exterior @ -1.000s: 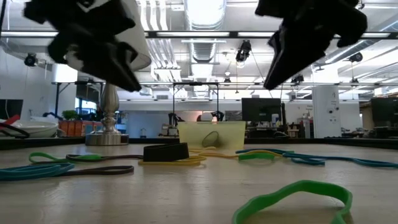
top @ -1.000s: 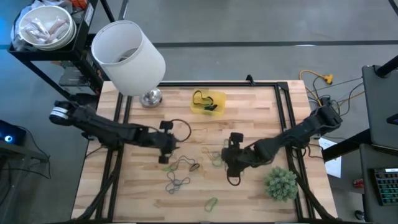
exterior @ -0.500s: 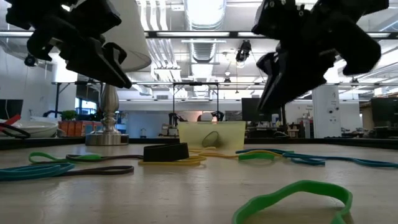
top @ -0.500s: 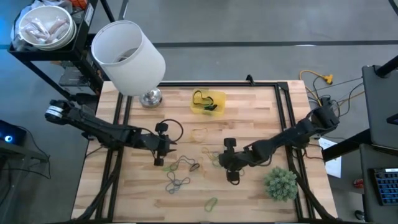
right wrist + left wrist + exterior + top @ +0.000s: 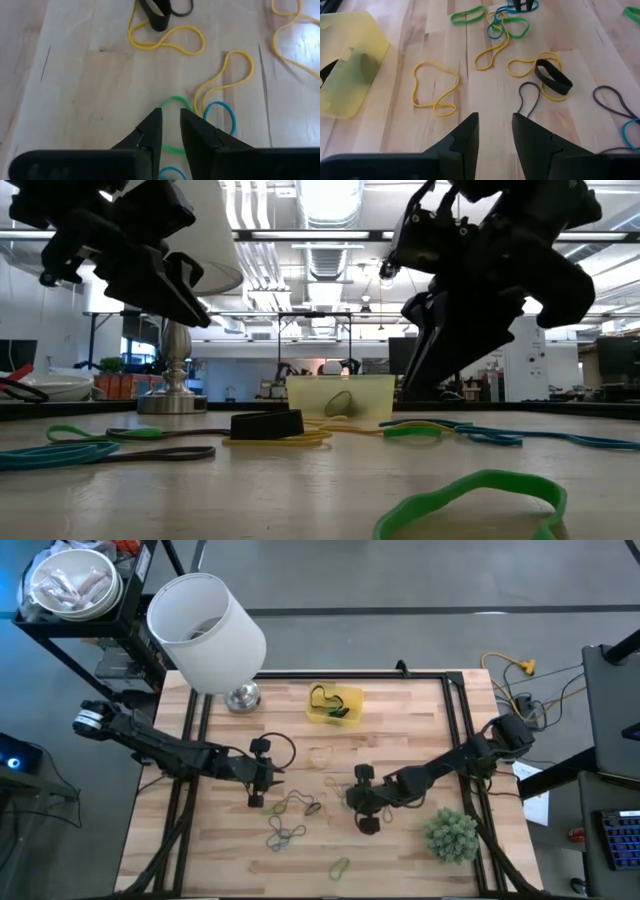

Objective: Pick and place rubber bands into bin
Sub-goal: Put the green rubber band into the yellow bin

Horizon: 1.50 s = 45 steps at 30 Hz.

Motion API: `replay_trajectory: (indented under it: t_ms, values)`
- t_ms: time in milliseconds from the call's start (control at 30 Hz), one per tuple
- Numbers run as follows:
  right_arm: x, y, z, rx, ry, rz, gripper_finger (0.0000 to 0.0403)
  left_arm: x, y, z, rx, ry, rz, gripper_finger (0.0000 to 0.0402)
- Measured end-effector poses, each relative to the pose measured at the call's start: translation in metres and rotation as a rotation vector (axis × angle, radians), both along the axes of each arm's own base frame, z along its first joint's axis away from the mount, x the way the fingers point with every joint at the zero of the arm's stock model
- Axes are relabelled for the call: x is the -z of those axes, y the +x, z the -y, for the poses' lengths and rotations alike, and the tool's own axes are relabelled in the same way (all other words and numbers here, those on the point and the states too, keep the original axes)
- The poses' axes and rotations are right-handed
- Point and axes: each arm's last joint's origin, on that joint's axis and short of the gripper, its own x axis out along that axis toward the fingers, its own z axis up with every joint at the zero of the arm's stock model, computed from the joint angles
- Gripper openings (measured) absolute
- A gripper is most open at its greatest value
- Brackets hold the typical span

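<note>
Status: task early; most work left.

Bin (image 5: pixel 334 704): yellow translucent tray at the far-centre of the table (image 5: pixel 420 740), near the lamp base (image 5: pixel 242 697). Contents per high view: a dark band plus approx. one or two more loops; exact count cannot be read. Judged: only a small share placed.

Rubber bands (image 5: pixel 300 805), not yet placed: loose on the wood, mid-table to near edge.
- Tan loop (image 5: pixel 435 90) alone, between bin and the main cluster.
- Wide black band (image 5: pixel 553 77) lying over a yellow loop.
- Grey-blue/dark tangle (image 5: pixel 287 834) nearer the front edge.
- Single green band (image 5: pixel 470 498) closest to the front edge, well apart from the rest.
- Green band (image 5: pixel 172 122) with a blue loop and yellow loop (image 5: pixel 225 75) beside it, directly under the right tool.

Right gripper (image 5: pixel 170 131): over the centre cluster, tilted down at the green band. Fingers a narrow gap apart, nothing pinched between them. Judged step: closing in for a pick of the green/blue loops; contact w/ table not confirmed.

Left gripper (image 5: pixel 495 132): left of centre, above the table. Fingers spread, empty. Dark thin loops (image 5: pixel 530 97) lie just ahead of it.

Remaining, judged: approx. a dozen or more bands to lift and carry to bin, one or a few per trip. Overlapped loops may come up together; thin floppy ones may slip from the tips.
</note>
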Motion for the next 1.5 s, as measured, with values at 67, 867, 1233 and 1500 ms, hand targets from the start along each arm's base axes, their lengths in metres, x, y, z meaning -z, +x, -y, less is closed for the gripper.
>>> replay_trajectory:
  t_ms: [67, 867, 1233, 1500]
  values:
    - [0.000, 0.000, 0.000, 0.010, 0.009, -0.001, 0.0078, 0.000, 0.000, 0.000, 0.000, 0.000, -0.001, 0.0102]
    - [0.028, 0.007, 0.010, 0.037, 0.077, -0.103, 0.0091, 0.001, 0.000, 0.001, 0.002, -0.002, -0.003, 0.0102]
    - [0.028, 0.008, 0.009, 0.025, 0.101, -0.110, 0.0062, 0.001, 0.000, 0.001, 0.002, -0.002, -0.003, 0.0103]
    - [0.028, 0.008, 0.009, -0.037, 0.096, -0.117, 0.0012, 0.001, 0.000, 0.001, 0.002, -0.002, -0.002, 0.0103]
